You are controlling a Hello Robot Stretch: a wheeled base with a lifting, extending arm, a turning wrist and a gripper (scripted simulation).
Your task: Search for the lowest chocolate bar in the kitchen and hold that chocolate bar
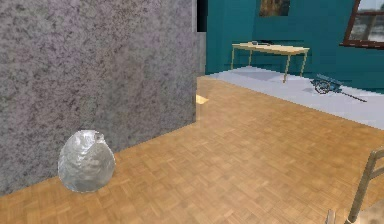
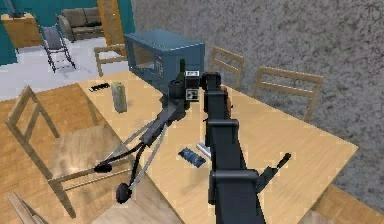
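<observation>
My arm rises over a wooden table. From the two white squares the gripper slants down toward the arm side view's lower left. Its thin fingers end past the table's near edge, in front of a wooden chair. It holds nothing. A small dark blue flat thing lies on the tabletop just left of the arm. Another small dark flat thing lies at the table's far left corner.
On the table stand a blue microwave and a grey-green upright thing. More chairs line the far side against a speckled grey wall. A silvery bag sits on the parquet. Beyond, a teal room holds a long table.
</observation>
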